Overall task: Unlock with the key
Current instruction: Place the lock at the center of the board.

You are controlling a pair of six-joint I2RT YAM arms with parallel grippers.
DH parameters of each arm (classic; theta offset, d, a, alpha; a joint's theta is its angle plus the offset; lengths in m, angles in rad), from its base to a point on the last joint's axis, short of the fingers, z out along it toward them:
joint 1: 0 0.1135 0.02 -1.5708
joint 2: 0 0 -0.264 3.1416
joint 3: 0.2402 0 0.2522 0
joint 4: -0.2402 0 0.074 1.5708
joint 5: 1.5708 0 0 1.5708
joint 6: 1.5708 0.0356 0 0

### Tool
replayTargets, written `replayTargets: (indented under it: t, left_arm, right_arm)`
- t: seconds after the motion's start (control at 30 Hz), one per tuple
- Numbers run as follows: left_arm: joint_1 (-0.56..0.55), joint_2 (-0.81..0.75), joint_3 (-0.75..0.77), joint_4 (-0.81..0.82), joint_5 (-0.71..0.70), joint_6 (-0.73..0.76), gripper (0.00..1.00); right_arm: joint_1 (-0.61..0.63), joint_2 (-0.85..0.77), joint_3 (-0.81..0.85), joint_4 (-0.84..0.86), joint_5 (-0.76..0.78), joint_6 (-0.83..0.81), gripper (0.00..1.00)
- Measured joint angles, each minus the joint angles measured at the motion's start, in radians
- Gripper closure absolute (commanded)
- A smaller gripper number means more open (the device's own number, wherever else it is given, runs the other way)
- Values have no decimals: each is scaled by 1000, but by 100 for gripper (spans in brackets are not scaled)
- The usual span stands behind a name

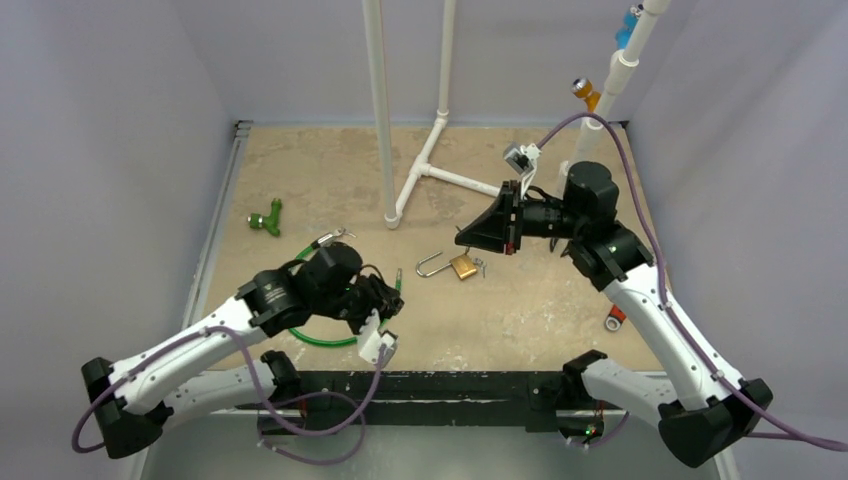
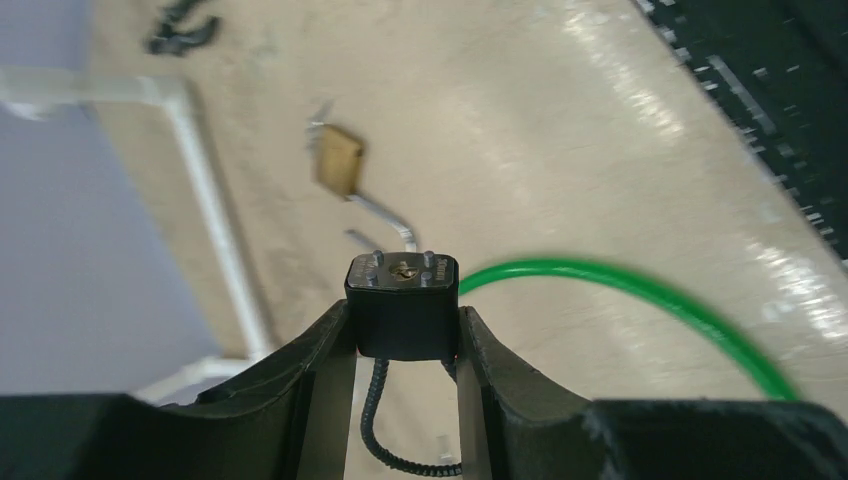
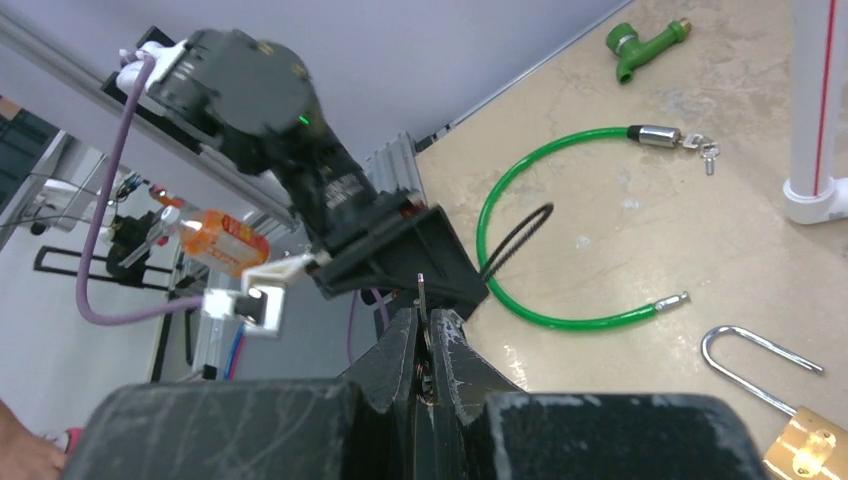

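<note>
We see the left fingers [image 2: 322, 372] clamped on the stiff black lock body [image 2: 402, 305], and the right fingers [image 3: 462, 352] pinched together on the thin, slip-prone key [image 3: 421, 290].

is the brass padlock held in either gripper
No, the brass padlock lies on the table, and no fingers are closed around it.
</note>
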Motion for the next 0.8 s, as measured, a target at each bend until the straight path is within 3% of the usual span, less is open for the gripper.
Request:
replayTargets:
  t: [0.3,0.33,0.43,0.57,0.7,0.8]
  left_arm:
    - [-11,382,-90,79,8,-352,100]
    - [-12,428,-90,97,2,-389,96]
    - [-14,520,-93,144,-18,-483,65]
    - [-45,536,-126,219,-63,-551,51]
    - [-76,570,-126,251,-88,-586,2]
    - [-69,581,-117,237,-85,-596,0]
  right_arm:
    - [-9,-88,-35,-9,55,1,100]
    - [-16,-92,-39,-9,56,1,100]
    - [-42,-103,-56,-9,55,2,100]
    - [-77,-102,-75,-9,47,5,100]
    - [-93,-102,-79,-9,43,8,100]
    - [-95,-103,-79,-9,39,8,100]
